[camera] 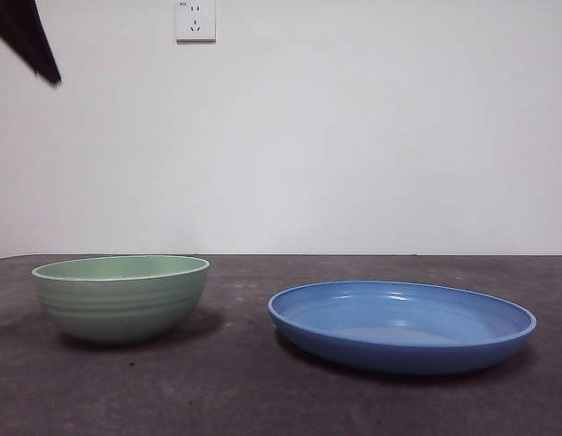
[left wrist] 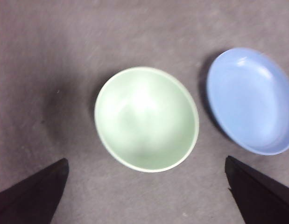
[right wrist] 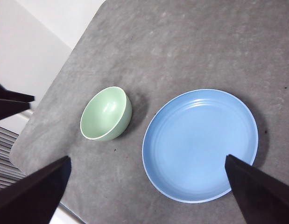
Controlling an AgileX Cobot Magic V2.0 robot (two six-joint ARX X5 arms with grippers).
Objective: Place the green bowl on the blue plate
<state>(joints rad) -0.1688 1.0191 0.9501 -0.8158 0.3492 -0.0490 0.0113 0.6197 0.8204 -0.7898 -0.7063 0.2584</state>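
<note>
Dark grey, faintly mottled tabletop (camera: pixel 262 391) runs back to a plain white wall with a socket (camera: pixel 195 20). At nine o'clock in the front view the glossy, ridged green bowl (camera: pixel 122 297) stands upright; the shallow, low-rimmed blue plate (camera: pixel 402 325) lies at three o'clock, bare tabletop between them. Above the bowl the left pincer (left wrist: pixel 144 196) hangs spread wide, empty. High over the plate, the right pincer (right wrist: pixel 149 191) is likewise wide, empty.

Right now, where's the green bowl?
The green bowl sits on the table at the left of the front view, apart from the blue plate on its right, under the open left gripper.
</note>
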